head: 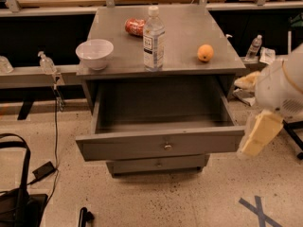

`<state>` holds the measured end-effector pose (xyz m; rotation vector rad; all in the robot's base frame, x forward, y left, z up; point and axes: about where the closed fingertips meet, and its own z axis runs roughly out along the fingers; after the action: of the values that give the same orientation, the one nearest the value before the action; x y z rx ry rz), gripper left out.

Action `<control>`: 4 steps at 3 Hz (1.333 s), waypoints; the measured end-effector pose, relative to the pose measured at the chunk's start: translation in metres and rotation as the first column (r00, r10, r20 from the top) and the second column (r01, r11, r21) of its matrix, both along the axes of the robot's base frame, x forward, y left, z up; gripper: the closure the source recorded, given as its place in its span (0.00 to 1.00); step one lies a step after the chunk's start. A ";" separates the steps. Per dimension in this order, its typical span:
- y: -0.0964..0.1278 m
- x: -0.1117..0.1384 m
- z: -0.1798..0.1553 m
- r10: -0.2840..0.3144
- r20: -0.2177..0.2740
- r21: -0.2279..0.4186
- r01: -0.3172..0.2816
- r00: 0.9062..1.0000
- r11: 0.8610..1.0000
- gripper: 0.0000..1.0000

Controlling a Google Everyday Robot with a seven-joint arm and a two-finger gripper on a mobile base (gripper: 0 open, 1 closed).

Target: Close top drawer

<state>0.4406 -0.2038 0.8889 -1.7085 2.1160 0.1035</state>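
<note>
Left of the end effector, the top drawer stands open.

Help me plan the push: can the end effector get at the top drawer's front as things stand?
Probably yes. The end effector hangs close beside the front corner of the pulled-out top drawer, and nothing stands between them.

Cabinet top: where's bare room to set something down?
Bare: back right behind the orange, and front between bowl and water bottle. Crowded: centre, bottle in front of red item. The gripper hangs off the open top drawer's right front corner.
</note>
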 end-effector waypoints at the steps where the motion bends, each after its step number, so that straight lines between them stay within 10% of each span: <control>1: 0.025 -0.004 -0.086 0.063 -0.024 0.205 -0.057 0.998 0.977 0.00; 2: 0.039 0.016 -0.104 0.067 0.044 0.305 -0.077 0.997 0.949 0.00; 4: 0.034 0.024 -0.125 0.043 0.052 0.314 -0.057 0.998 0.948 0.16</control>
<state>0.4650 -0.1694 0.7637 -1.5575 1.9039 0.3934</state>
